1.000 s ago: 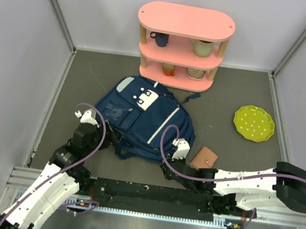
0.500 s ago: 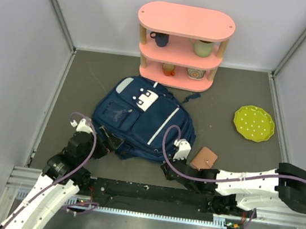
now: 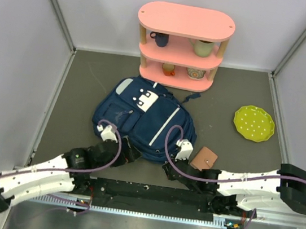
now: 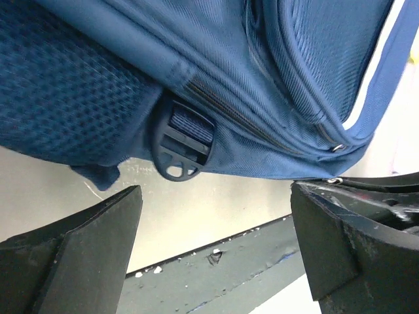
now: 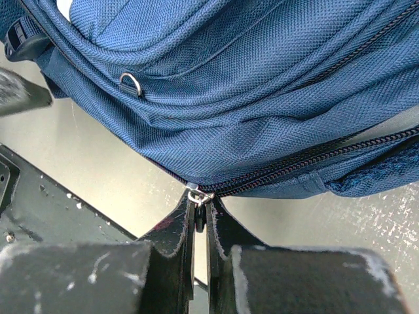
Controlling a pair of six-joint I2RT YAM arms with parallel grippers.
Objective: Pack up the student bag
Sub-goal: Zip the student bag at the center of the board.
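Student bag (image 3: 147,116): navy fabric, thin white stripes, white patch at far end. Lies flat, front up, mid-table. Black buckle (image 4: 180,147) on strap at near-left corner. Zipper runs along near edge.

Right gripper (image 5: 200,212): fingers pinched tight on zipper pull (image 5: 198,195).

Left gripper (image 4: 216,222): jaws spread wide, holding nothing, just near of buckle corner.

Edges: pink shelf (image 3: 183,44) just beyond bag's far end; brown wallet (image 3: 204,157) just right of near corner; green plate (image 3: 254,123) well apart, far right. Bare grey table (image 3: 82,87) left of bag. Black rail (image 3: 147,193) close behind both grippers.
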